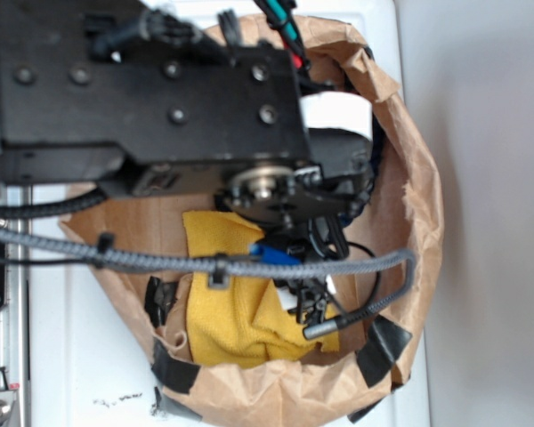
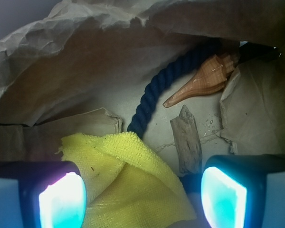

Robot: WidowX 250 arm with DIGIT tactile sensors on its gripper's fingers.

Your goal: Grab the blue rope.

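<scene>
Overhead exterior, close wrist view; shared yellow cloth (image 1: 227, 307) (image 2: 128, 180).

- A broad black arm (image 1: 142, 80) fills the upper part of the exterior view, its flat plates studded with round dark screws (image 1: 172, 68).
- A silver metal hub (image 1: 265, 185) sits at the wrist joint, ringed by black brackets.
- A grey braided cable (image 1: 187, 261) runs across the frame, cinched by black cable ties (image 1: 219, 270), and ends in a small silver-grey plug (image 1: 320, 327).
- Red and green wires (image 1: 283, 27) emerge near the top of the arm.
- A small blue part (image 1: 274, 253) shows below the wrist.
- In the wrist view, the pincer (image 2: 142, 192) has two black fingers (image 2: 31, 173) with pale pads glowing cyan.
</scene>
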